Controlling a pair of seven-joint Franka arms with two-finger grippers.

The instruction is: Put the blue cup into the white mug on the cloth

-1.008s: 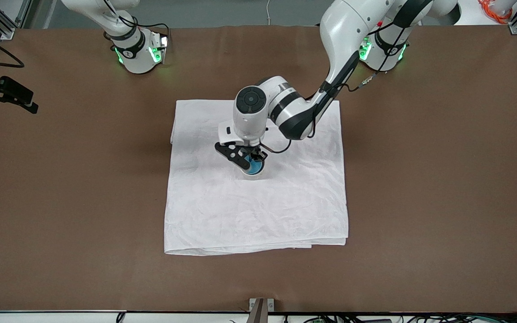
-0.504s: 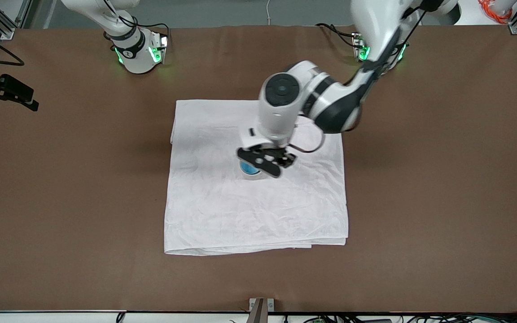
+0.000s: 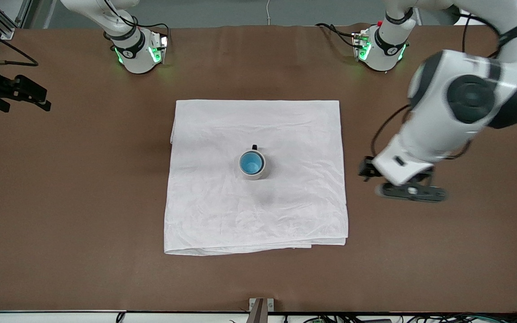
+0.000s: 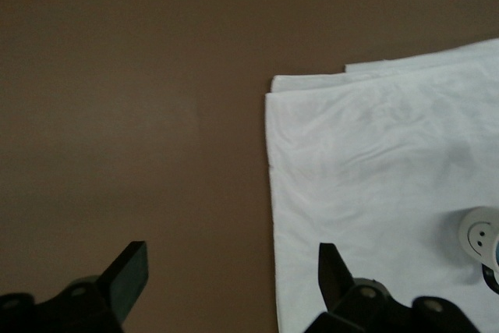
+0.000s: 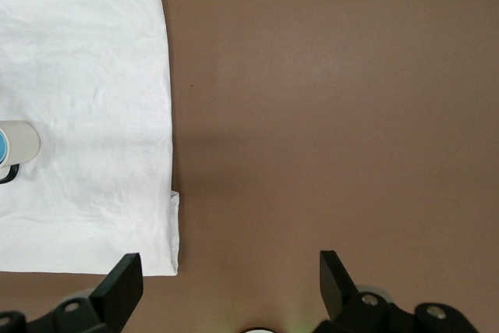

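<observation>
The blue cup [image 3: 251,163] stands inside the white mug [image 3: 258,171], which is upright near the middle of the cloth [image 3: 258,215]; the mug's dark handle points toward the robots' bases. My left gripper [image 3: 409,192] is open and empty, up over bare table just off the cloth's edge toward the left arm's end. Its wrist view shows its open gripper [image 4: 230,271], the cloth [image 4: 374,154] and the mug [image 4: 477,232] at the frame's edge. My right gripper [image 5: 228,282] is open and empty, high over bare table, and waits. The right wrist view shows the cloth [image 5: 86,60] and the mug [image 5: 22,143].
The brown table [image 3: 420,251] surrounds the cloth. The arm bases [image 3: 139,54] [image 3: 382,47] stand along the table's edge farthest from the front camera. A small bracket [image 3: 260,307] sits at the edge nearest the front camera.
My left gripper has left the blue cup in the mug, risen and swung off the cloth toward the left arm's end of the table. The cup and mug stay put.
</observation>
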